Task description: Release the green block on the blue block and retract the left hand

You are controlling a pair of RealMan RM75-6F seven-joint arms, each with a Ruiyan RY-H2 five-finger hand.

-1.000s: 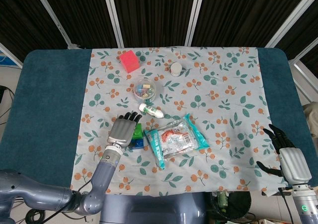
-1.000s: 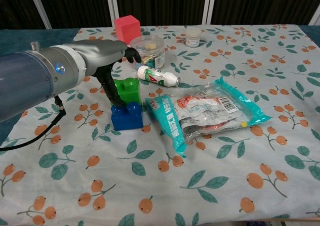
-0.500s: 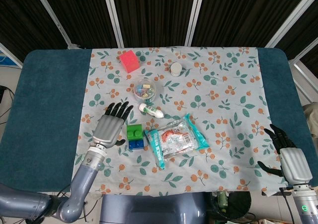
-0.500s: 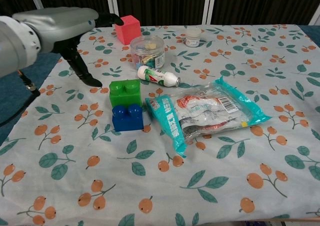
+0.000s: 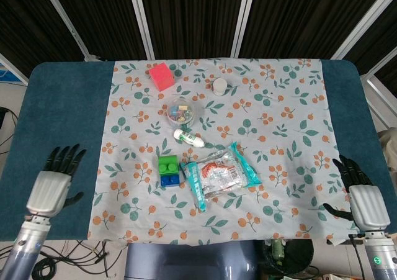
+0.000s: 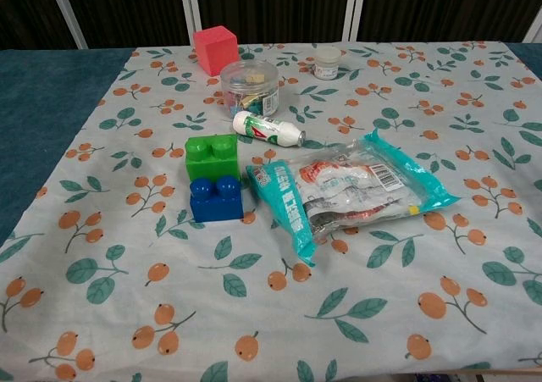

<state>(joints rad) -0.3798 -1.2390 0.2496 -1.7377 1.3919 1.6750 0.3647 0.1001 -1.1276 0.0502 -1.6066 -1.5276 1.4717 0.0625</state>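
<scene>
Berry-print cloth (image 5: pixel 279 106) covers the table's middle. Your green block (image 6: pixel 212 156) sits stacked on the blue block (image 6: pixel 215 197), just left of the snack packet (image 6: pixel 351 187). Your left hand (image 5: pixel 49 187) is at the near-left edge, fingers apart, holding nothing; right hand (image 5: pixel 363 200) likewise near right.

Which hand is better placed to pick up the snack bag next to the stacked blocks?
Probably the right hand. The snack bag lies right of the green block stacked on the blue block, which sit between it and the left hand. Both hands are open at the table edges.
</scene>
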